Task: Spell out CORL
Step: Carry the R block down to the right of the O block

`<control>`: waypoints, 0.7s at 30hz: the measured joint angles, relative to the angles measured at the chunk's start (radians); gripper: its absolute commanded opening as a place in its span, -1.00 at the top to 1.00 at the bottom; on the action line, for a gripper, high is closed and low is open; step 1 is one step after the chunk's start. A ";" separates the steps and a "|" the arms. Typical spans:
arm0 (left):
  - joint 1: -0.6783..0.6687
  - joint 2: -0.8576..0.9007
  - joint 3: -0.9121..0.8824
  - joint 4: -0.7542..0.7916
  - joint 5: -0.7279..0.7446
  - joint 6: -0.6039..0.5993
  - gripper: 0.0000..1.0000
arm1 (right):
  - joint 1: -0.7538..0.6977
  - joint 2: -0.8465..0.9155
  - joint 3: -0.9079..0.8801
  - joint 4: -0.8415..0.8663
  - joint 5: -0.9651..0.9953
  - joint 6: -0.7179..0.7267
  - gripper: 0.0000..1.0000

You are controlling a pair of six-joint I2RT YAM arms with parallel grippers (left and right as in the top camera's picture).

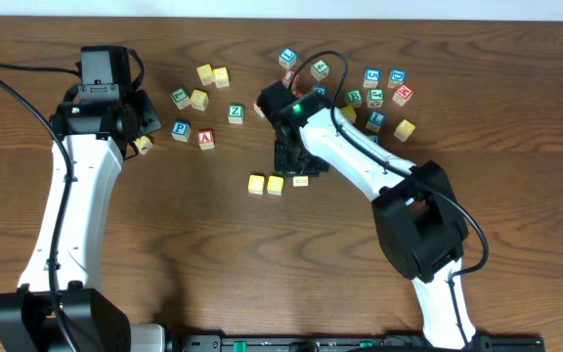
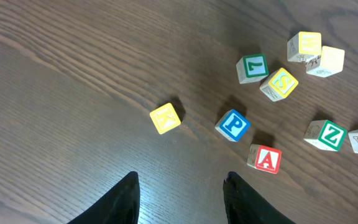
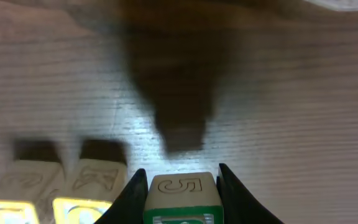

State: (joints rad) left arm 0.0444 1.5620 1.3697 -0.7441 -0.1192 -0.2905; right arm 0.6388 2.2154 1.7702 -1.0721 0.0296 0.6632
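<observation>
1. Right gripper [image 3: 181, 174]: jaws clamped on a green-edged cube [image 3: 182, 198], with one dark finger against each side face. The wrist view shows the cube filling the gap.
2. Green-edged cube: pale wood with a green border on the near face. A carved glyph sits on the face turned to the camera, and I can read it as an S. From overhead it lies under the gripper's tip, low in the middle of the table [image 1: 213, 274]. Whether it rests on the wood or hangs just off it cannot be told.
3. Inner yellow cube [image 3: 89, 193]: just beside the held cube, outside the jaws, close to the finger on that side.
4. Outer yellow cube [image 3: 17, 194]: touching or nearly touching the inner one on its far side. The three form one short row (overhead shows the two yellow faces side by side, with the gripped cube at the row's end).
5. Left gripper [image 2: 182, 200]: jaws apart with bare wood between them, hovering well away from the row.
6. Ahead of the left jaws, none between them: yellow K cube [image 2: 165, 117], blue P cube [image 2: 233, 124], red A cube [image 2: 265, 158], green Z cube [image 2: 326, 135].
7. A blue L cube cannot be picked out among the loose cubes at the table's far side (the faces are too small to read from overhead).
</observation>
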 measured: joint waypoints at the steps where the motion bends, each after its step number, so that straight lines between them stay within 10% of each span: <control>1: 0.000 0.000 0.000 0.000 0.000 0.000 0.14 | 0.000 0.000 -0.021 0.031 -0.004 0.011 0.72; 21: 0.000 0.000 0.000 0.001 0.000 0.000 0.14 | 0.035 0.000 -0.090 0.102 -0.039 0.063 0.31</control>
State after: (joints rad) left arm 0.0444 1.5623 1.3697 -0.7433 -0.1192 -0.2909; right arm 0.6739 2.2150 1.6806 -0.9699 -0.0090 0.7265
